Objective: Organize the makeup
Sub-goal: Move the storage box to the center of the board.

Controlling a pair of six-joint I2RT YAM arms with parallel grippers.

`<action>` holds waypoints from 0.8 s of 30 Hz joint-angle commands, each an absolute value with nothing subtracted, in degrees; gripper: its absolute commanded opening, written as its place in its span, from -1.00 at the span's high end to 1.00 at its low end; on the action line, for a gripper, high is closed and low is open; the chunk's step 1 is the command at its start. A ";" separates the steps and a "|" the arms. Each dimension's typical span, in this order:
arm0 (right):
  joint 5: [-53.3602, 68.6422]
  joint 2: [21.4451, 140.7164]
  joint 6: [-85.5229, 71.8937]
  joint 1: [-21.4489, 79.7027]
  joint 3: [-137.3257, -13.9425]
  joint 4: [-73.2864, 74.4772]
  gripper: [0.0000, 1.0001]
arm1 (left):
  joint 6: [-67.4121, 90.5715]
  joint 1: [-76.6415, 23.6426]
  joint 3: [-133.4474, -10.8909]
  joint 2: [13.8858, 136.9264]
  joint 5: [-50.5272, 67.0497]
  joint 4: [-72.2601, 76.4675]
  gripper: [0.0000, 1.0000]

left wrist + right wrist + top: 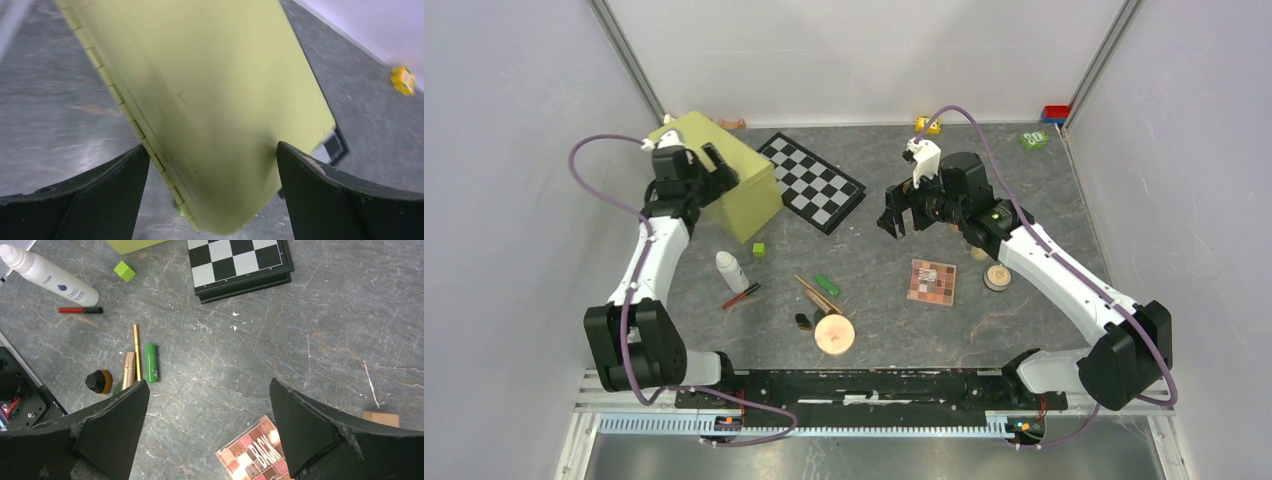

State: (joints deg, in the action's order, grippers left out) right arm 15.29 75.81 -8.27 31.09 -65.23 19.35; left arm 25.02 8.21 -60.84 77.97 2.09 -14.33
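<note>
**Top view.** The right end effector [894, 216] hangs over the middle of the surface, fingers spread, holding nothing. The eyeshadow palette [932, 282] lies flat toward the near edge and slightly toward the right edge from it. The right arm is plainly the nearer one. The palette is square, so there is no long axis to match. A small round compact [997, 277] sits beside the palette on the right-edge side, apart from it. The left end effector [717, 165] is over the yellow-green box [746, 198] by the far-left corner. The white bottle [731, 271], red pencil [740, 296], green tube [827, 284], black brush [804, 321] and large peach compact [834, 334] are scattered left of centre.

**Left wrist.** Fingers are spread, with the box's hinged edge between them. Contact cannot be told.

**Right wrist.** The palette is at the bottom of the frame between the spread fingers, partly cut off. A wooden cube [381, 418] lies beyond the right finger. The green tube and the bronze tube [129, 371] lie parallel, well off to the left. The chequered board [240, 262] lies on the far side.

**Judgement.** The way down to the palette looks unobstructed. Its flatness probably calls for an edge pinch.
</note>
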 commanded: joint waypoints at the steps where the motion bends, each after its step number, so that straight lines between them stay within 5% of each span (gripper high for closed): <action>1: 16.36 75.58 -9.14 31.29 -65.13 17.30 -0.95 | 27.76 -1.59 -61.56 82.81 7.06 -9.53 -1.00; 8: 14.80 75.09 -9.27 31.29 -64.84 17.83 -0.95 | 25.92 -11.25 -70.03 91.40 5.70 -10.06 -0.99; 15: 11.44 74.47 -8.57 31.29 -64.53 19.15 -0.95 | 22.24 -12.32 -70.31 84.28 0.33 -15.19 -1.00; 24: 10.68 74.51 -8.66 31.29 -64.20 19.32 -0.95 | 19.47 2.75 -74.13 75.02 -0.26 -18.79 -1.00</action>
State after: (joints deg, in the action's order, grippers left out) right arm 11.66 75.81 -8.91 31.09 -64.75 19.92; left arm 22.50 -5.82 -70.24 77.01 0.51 -18.11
